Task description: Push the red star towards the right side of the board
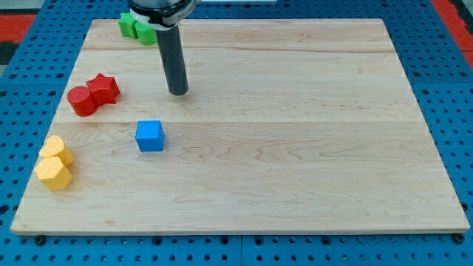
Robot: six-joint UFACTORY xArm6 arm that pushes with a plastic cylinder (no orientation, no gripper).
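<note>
The red star [104, 89] lies near the board's [295, 148] left edge, toward the top-left corner, touching a red cylinder [82, 100] on its lower left. The tip [177, 92] rests on bare wood to the star's right, apart from it, holding and touching nothing. A blue cube [150, 136] sits below the tip. Two yellow blocks [54, 162] touch by the bottom-left corner; green blocks [137, 29] sit at the top edge behind the rod.

No text, label or number can be read anywhere.
</note>
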